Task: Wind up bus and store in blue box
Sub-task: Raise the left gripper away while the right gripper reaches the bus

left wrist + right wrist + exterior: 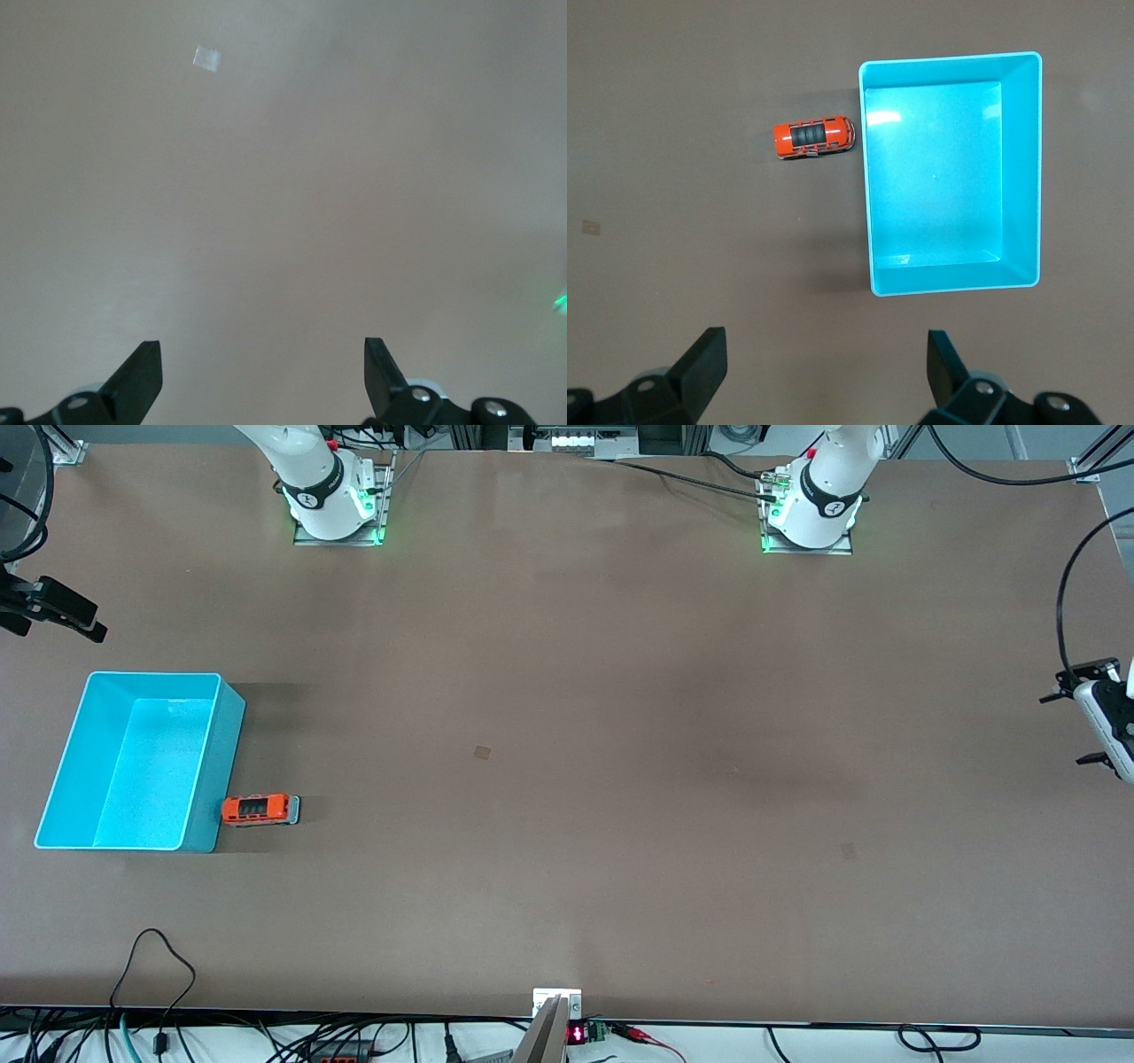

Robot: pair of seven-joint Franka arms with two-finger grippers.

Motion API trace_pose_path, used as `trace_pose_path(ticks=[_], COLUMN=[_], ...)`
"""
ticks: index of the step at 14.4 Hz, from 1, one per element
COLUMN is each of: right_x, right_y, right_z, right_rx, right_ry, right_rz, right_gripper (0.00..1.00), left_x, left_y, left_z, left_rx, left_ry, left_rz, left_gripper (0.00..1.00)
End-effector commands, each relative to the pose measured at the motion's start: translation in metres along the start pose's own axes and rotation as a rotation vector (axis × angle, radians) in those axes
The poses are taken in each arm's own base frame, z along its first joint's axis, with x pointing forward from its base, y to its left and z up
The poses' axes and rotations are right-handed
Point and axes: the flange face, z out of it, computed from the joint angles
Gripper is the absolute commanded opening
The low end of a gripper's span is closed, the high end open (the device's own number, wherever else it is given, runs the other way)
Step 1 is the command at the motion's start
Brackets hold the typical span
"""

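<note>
Only partly framed – left end effector (pixel 261 372) fingertips.

This looks like a robot lab. Two white robot arms are bolted to metal plates with green lights at one edge of a big brown table (pixel 567 779). Black cables (pixel 151 974) and a small red number display (pixel 577 1035) lie along its edge nearest the front camera.

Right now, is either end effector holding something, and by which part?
Nothing is held. The left end effector and right end effector are open; the bus sits on the table beside the blue box.
</note>
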Motion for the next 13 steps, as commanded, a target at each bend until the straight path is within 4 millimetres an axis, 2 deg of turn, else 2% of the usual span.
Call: trace_pose_path(ticks=[1, 3, 5, 6, 7, 9, 11, 12, 13], right_x=[0.0, 0.0, 0.006, 0.007, 0.01, 0.022, 0.029, 0.035, 0.038], right_y=[0.0, -0.001, -0.001, -0.002, -0.002, -0.003, -0.004, -0.007, -0.009], right_z=[-0.001, -0.001, 0.008, 0.007, 0.004, 0.015, 0.022, 0.036, 0.042], right_rx=[0.012, 0.011, 0.008, 0.007, 0.005, 0.0, -0.003, -0.009, -0.008], right_ry=[0.006, 0.006, -0.01, -0.007, 0.003, -0.013, -0.021, -0.047, -0.053], right_rz=[0.001, -0.002, -0.004, -0.006, -0.007, -0.007, -0.008, -0.028, -0.068], right_gripper=[1.0, 1.0, 1.0, 1.0, 1.0, 1.0, 1.0, 1.0, 1.0], left_x=[0.018, 0.041, 0.07, 0.083, 0.104, 0.137, 0.141, 0.142, 0.146], left_y=[0.015, 0.032, 0.053, 0.065, 0.08, 0.101, 0.107, 0.108, 0.111], left_z=[-0.02, -0.041, -0.056, -0.063, -0.069, -0.072, -0.073, -0.074, -0.078], left_rx=[-0.02, -0.02, -0.025, -0.025, -0.02, 0.011, 0.0, 0.005, 0.012], left_ry=[-0.028, -0.026, -0.06, -0.094, -0.119, -0.154, -0.154, -0.152, -0.146], left_rz=[-0.157, -0.247, -0.332, -0.385, -0.413, -0.467, -0.543, -0.598, -0.65], left_gripper=[1.0, 1.0, 1.0, 1.0, 1.0, 1.0, 1.0, 1.0, 1.0])
